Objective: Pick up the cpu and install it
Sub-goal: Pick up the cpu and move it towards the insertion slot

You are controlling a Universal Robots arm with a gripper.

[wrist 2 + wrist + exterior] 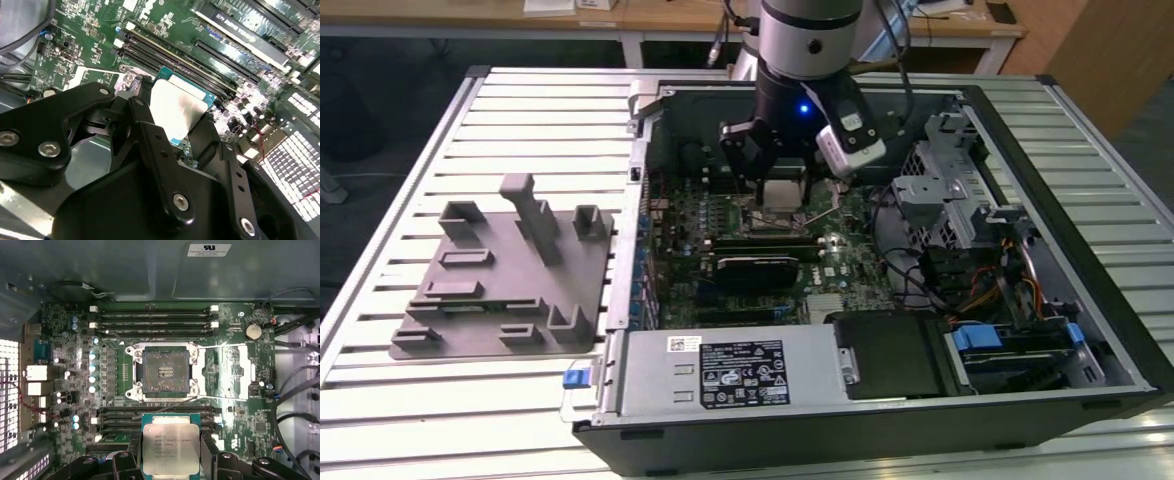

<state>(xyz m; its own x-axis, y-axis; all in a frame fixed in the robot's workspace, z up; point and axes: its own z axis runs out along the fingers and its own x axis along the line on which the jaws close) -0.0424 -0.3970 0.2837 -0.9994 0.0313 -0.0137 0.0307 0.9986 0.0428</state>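
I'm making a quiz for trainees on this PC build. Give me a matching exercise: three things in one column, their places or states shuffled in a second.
Things:
1. cpu
2. socket
3. grey tray

Places or states:
A. on the slatted table, outside the computer case
B. open and empty, on the green board
C. gripped in the claw

Pairs: 1-C, 2-B, 3-A.

Arm (810, 40) vertical, hand (782, 188) downward, fingers (148, 131) clamped on the cpu (170, 447).
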